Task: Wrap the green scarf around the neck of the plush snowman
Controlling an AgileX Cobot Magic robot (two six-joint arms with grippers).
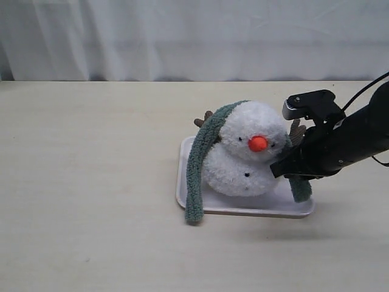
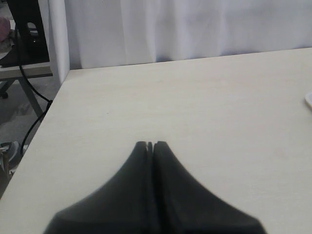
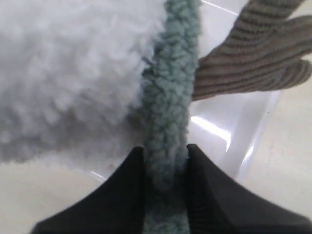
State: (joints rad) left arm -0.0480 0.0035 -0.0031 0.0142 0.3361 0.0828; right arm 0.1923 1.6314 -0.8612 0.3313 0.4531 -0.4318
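Note:
The plush snowman (image 1: 246,152) lies on a white tray (image 1: 188,182), orange nose facing the camera. The green scarf (image 1: 200,164) runs over the back of its head; one end hangs off the tray's front left edge, the other end comes down on the right behind my arm. My right gripper (image 1: 285,171) is at the snowman's right side, closing on that right length of scarf (image 3: 168,112), which passes between its black fingers (image 3: 131,185). A brown twig arm (image 3: 253,53) shows beside the scarf. My left gripper (image 2: 150,145) is shut on nothing, over bare table.
The tray's glossy rim (image 3: 253,141) lies just beyond my right fingers. A white curtain (image 1: 194,36) hangs behind the beige table (image 1: 91,182). In the left wrist view the table's edge (image 2: 46,122) drops to a floor with cables and a stand.

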